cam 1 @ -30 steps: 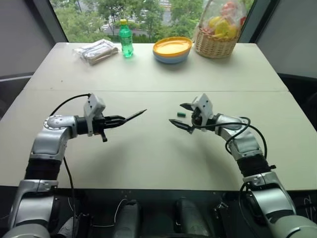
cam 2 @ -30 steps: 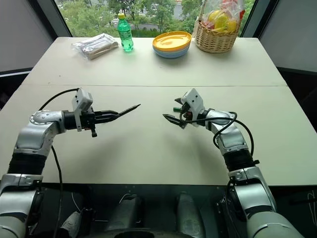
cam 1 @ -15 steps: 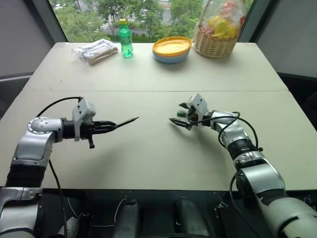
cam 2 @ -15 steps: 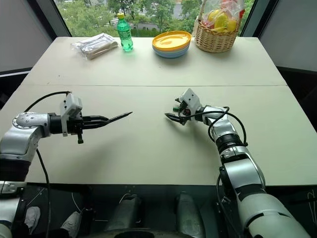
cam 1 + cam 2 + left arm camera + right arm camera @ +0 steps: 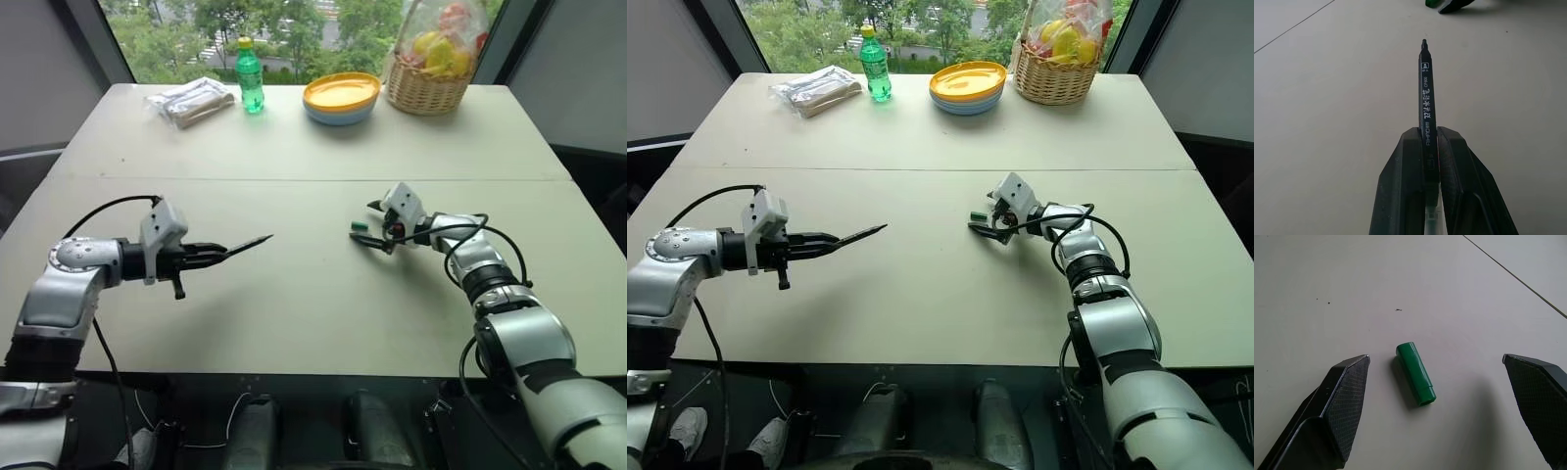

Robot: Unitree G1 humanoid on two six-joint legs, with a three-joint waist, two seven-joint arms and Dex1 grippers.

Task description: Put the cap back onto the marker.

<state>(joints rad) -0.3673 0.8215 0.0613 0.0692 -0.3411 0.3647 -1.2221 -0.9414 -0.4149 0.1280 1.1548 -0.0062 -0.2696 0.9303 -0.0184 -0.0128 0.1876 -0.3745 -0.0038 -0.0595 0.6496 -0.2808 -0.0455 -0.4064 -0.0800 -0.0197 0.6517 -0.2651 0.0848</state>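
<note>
The cap [image 5: 1416,374], a small green cylinder, lies on its side on the beige table [image 5: 313,147], right of centre. My right gripper [image 5: 1435,360] stands open low over the table, one finger on each side of the cap and neither touching it; the head views show it [image 5: 369,223] at the same spot beside the cap [image 5: 360,226]. My left gripper [image 5: 1425,131] is shut on the marker [image 5: 1426,88], a thin black pen with white print. Its bare pointed tip sticks out toward the cap. In the head views the marker [image 5: 247,244] hovers above the table at the left.
Along the far edge stand a green bottle [image 5: 249,75], a clear plastic packet [image 5: 191,100], a stack of yellow and blue plates [image 5: 340,96] and a wicker basket of fruit [image 5: 431,59]. A seam crosses the table behind both grippers.
My right gripper has moved forward and down, and its open fingers now flank the cap. My left arm has drawn back to the left with the marker.
</note>
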